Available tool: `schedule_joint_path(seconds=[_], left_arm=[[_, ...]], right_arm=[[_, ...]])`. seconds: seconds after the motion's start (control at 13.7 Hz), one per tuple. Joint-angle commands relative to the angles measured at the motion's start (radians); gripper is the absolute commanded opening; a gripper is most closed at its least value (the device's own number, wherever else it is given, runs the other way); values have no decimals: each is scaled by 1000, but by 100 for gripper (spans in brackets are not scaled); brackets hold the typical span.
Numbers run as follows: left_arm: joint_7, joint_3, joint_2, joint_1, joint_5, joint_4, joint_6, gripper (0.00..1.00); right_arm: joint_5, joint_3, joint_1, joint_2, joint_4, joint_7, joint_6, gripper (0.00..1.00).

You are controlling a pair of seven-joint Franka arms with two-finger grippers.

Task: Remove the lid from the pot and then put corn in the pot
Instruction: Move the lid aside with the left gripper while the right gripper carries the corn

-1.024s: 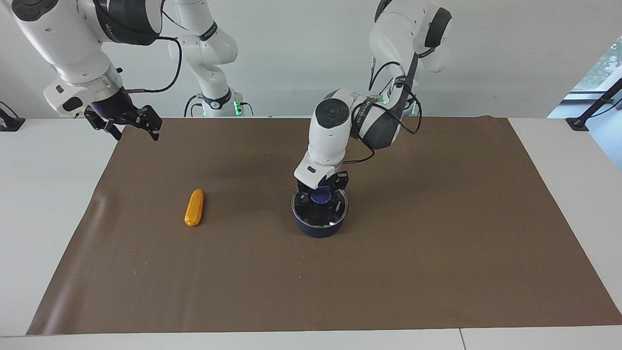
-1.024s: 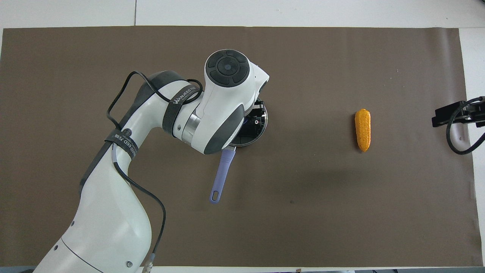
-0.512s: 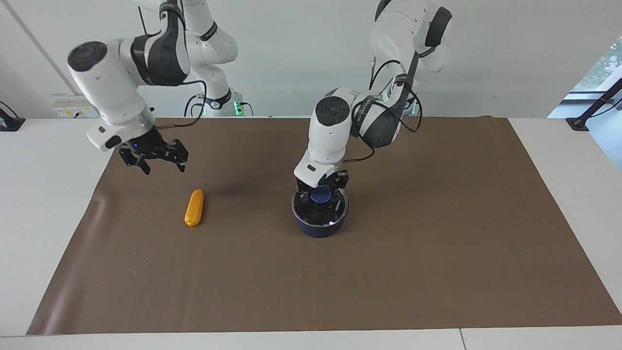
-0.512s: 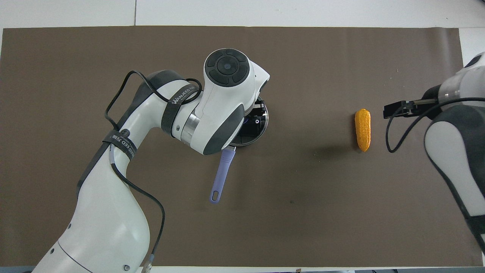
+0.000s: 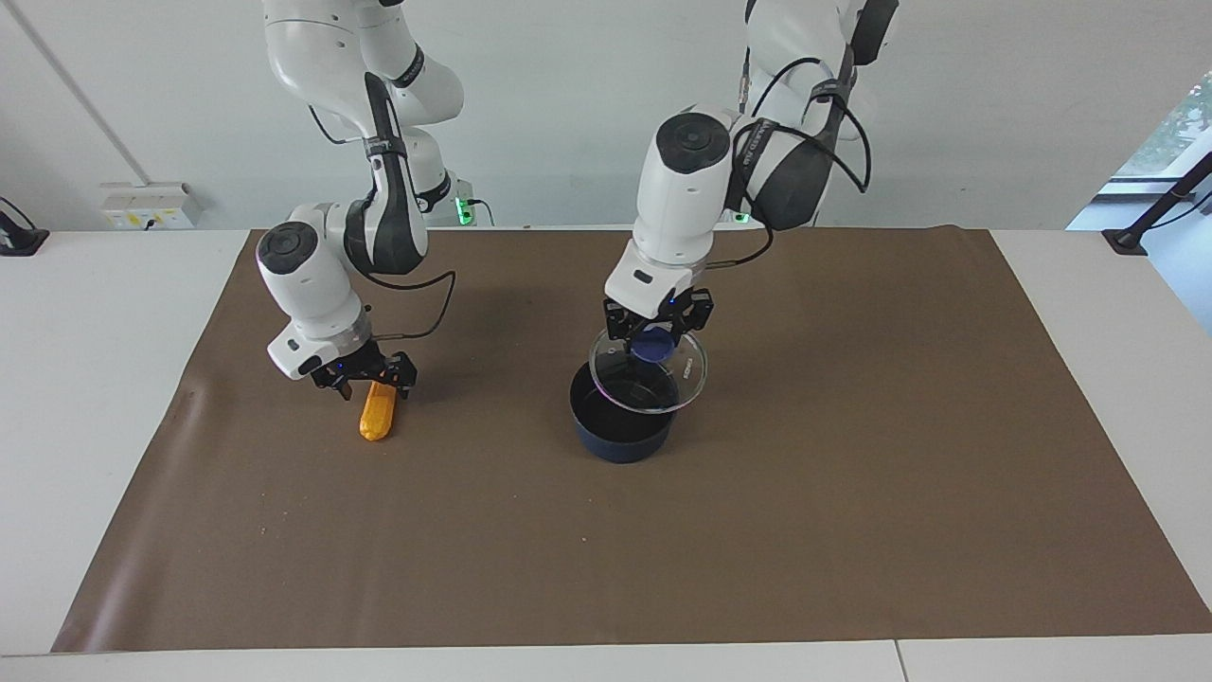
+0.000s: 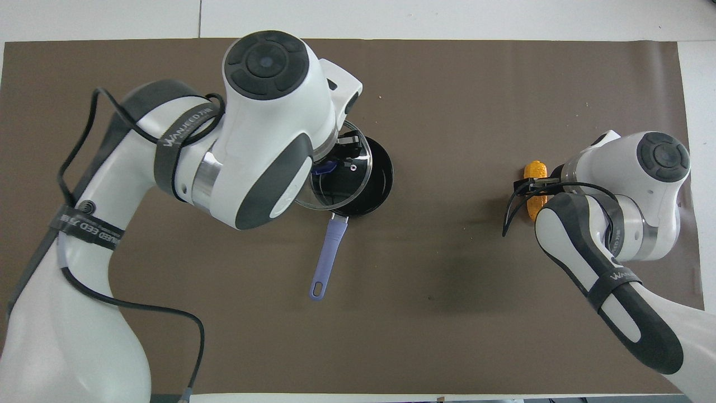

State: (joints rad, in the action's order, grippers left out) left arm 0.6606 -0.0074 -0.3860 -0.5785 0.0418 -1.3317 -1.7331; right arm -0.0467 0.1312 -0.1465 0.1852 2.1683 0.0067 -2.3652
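facing view
left gripper [image 5: 657,326]: clamped on the blue knob of the lid [image 5: 649,371], held over the pot [image 5: 620,426]
right gripper [image 5: 365,374]: down at the corn [image 5: 378,413] on the worktop [image 5: 852,474]; open, not gripping it yet

overhead view
pot [image 6: 373,187]: uncovered, handle pointing toward the robots
corn [image 6: 535,187]: toward the right arm's end, partly hidden

Left gripper [image 5: 655,327] has raised the lid [image 5: 649,374] clear above the pot [image 5: 620,426], right gripper [image 5: 365,377] swung down onto the corn [image 5: 377,417]

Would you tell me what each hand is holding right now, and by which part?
The left hand holds the lid by its blue knob, above the pot. The right hand is at the corn, open and not gripping it yet.
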Motion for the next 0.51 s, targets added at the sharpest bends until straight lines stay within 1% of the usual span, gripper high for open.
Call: schedule_joint_path(seconds=[0.0, 0.07, 0.15, 0.22, 0.29, 0.37, 0.44], left_arm=[[-144, -3, 42, 106, 9, -29, 59, 0], [-191, -3, 42, 153, 9, -32, 63, 0], [-247, -3, 45, 211, 10, -55, 54, 0], [-321, -3, 64, 268, 9, -91, 44, 0], [-413, -3, 73, 325, 10, -127, 24, 0], [-479, -3, 88, 382, 10, -167, -11, 0], [-521, -3, 111, 431, 10, -223, -54, 0]], right_arm=[[-13, -5, 13, 5, 22, 3, -12, 98], [-13, -5, 13, 10, 22, -1, -12, 89], [-13, -7, 13, 11, 18, 1, -12, 74], [-13, -7, 10, 14, 16, 1, -11, 56], [-13, -5, 7, 14, 16, 4, -11, 33], [-13, -5, 7, 14, 15, 4, -12, 13], [-13, -7, 7, 16, 10, 6, -6, 0]])
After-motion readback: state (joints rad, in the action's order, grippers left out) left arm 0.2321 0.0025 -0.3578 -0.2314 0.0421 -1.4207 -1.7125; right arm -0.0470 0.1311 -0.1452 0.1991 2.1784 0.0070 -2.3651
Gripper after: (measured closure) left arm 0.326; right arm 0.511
